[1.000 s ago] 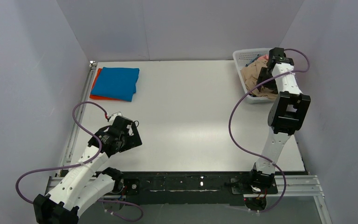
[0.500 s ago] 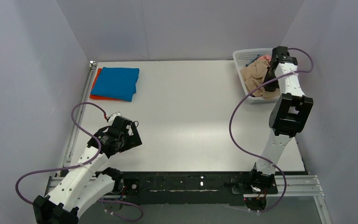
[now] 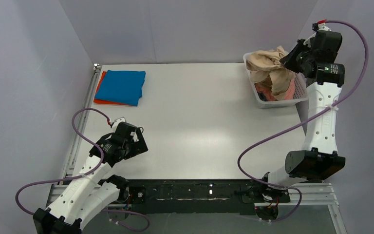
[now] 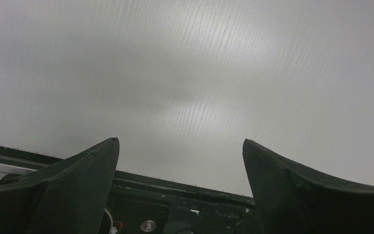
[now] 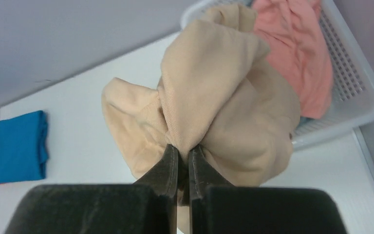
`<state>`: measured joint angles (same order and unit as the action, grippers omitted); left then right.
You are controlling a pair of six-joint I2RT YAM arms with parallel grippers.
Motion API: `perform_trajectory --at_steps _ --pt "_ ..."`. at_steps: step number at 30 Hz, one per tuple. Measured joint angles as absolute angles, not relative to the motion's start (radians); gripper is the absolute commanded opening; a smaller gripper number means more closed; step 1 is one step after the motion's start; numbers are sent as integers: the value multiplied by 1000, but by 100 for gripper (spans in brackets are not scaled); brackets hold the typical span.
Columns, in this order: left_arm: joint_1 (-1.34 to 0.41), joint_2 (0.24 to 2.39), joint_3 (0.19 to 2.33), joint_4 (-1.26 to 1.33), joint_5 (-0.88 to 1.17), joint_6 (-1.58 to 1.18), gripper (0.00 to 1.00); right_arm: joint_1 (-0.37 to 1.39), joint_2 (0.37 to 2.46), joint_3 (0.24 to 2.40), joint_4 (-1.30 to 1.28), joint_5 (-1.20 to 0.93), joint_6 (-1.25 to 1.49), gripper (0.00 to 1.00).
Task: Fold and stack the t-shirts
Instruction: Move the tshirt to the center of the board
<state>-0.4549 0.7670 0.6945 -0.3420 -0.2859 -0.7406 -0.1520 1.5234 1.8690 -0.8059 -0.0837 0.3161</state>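
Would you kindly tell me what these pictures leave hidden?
- Top view: the blue shirt covers most of the orange-red shirt.
- Top and right wrist views: the beige shirt in the right gripper hides part of the basket.
- Left wrist view: no shirts visible.

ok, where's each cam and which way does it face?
Top external: above, behind the bases, facing down at the table; shows left gripper, right gripper.
Left wrist: low, facing a plain grey surface; open fingers show.
Right wrist: raised, facing down over the basket; shut fingers pinch the beige t-shirt.
Top and right wrist share that t-shirt, basket, blue t-shirt.
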Motion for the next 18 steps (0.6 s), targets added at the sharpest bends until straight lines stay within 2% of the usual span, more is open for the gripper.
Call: perform_trajectory --at_steps 10,18 --pt "-455 735 694 -348 -269 -744 100 -59 1400 2000 -725 -404 425 1" --pt "-455 689 697 -385 -269 -756 100 262 1426 2137 -700 -555 465 1"
